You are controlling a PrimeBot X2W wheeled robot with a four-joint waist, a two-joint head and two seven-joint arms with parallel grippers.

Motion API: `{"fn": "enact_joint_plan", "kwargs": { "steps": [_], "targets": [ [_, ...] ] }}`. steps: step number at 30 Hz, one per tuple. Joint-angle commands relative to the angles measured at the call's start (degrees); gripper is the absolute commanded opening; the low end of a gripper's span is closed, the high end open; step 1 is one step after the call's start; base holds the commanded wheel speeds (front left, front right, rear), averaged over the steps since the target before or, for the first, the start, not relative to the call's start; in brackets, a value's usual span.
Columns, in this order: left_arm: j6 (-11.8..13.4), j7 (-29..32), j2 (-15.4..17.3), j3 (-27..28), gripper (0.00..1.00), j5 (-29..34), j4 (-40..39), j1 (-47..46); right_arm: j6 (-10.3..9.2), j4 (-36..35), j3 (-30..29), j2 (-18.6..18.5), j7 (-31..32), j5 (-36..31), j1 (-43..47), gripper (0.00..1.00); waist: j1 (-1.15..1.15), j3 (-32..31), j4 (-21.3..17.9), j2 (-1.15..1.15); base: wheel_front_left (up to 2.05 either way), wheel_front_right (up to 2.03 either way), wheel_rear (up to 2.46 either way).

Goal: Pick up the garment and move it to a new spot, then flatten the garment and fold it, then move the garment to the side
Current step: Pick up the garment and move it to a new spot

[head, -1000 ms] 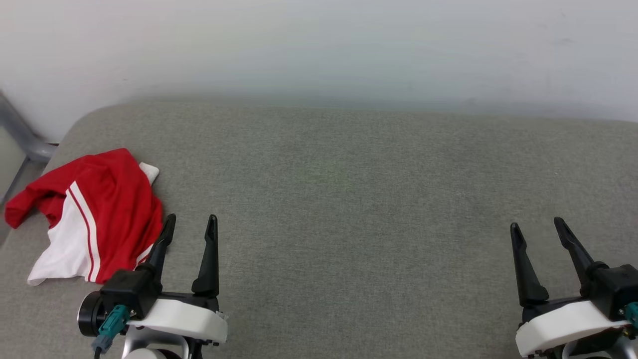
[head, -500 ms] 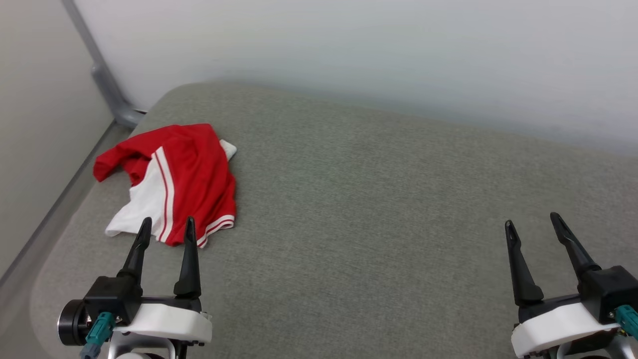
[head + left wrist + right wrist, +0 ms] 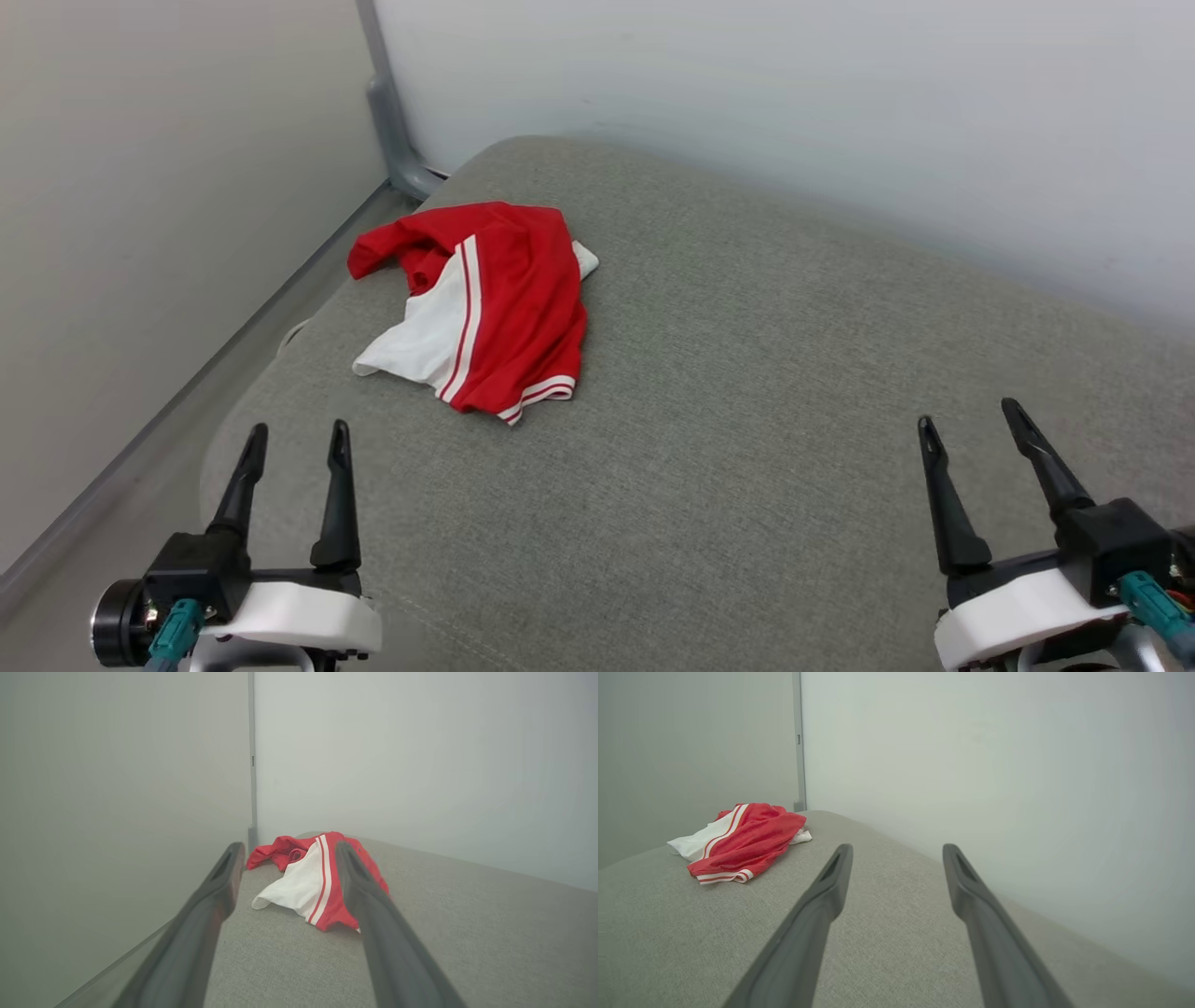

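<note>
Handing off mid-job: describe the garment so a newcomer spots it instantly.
Start at the wide grey cushioned surface and go to its far left corner, by the grey post where the walls meet. The garment lies crumpled there, ahead of the left gripper. It alone is bright red, with a white panel and striped trim.

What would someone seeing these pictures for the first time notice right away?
The eye goes first to the garment, a crumpled heap of bright red and white lying near the far left corner of the grey fabric surface. Next come the left claw and right claw, low in the head view at either side, both open, holding nothing and apart from the cloth.
</note>
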Motion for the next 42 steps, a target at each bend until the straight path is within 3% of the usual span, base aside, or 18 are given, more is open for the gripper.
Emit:
{"fn": "enact_joint_plan", "kwargs": {
  "steps": [1, 13, 19, 22, 29, 42],
  "targets": [
    [-0.27, -0.14, 0.00, 0.52, 1.00, 0.29, -0.06, 0.49, -0.04, 0.34, 0.51, 0.08, -0.14, 0.10, -0.86, 1.00, 0.00, 0.19, 1.18, 0.00, 0.00, 0.00, 0.00],
    [-1.16, -0.14, -0.54, 3.65, 1.00, -1.35, 0.11, -2.28, -0.04, 2.77, 1.84, 0.06, 0.04, -0.93, -4.55, 1.00, 0.00, 2.83, 1.95, 0.00, 0.00, 0.00, 0.00],
    [-2.31, -0.14, 0.55, 1.50, 1.00, -2.81, 6.34, -8.78, -0.04, 1.14, 0.30, -0.05, 0.81, -1.77, -3.59, 1.00, 0.00, 4.30, 1.59, 0.00, 0.00, 0.00, 0.00],
    [-2.60, 0.77, 2.26, 0.68, 1.00, -4.55, 10.27, -13.70, -0.04, -0.35, 0.77, -0.59, 1.93, -2.15, -4.46, 1.00, 0.00, 6.45, -0.69, 0.00, 0.00, 0.00, 0.00],
    [-2.93, 8.31, 8.99, -1.60, 1.00, -11.70, 18.80, -25.15, -0.05, -3.38, 0.85, -2.35, 4.19, -2.26, -6.60, 1.00, 0.00, 12.76, -7.09, 0.00, 0.00, 0.00, 0.00],
    [-2.98, 36.55, 24.63, -12.91, 1.00, -32.49, 30.94, -39.22, -0.04, -6.03, 0.11, -4.00, 4.83, -1.87, -10.97, 1.00, 0.00, 24.16, -14.33, 0.00, 0.00, 0.00, 0.00]
  ]
}}
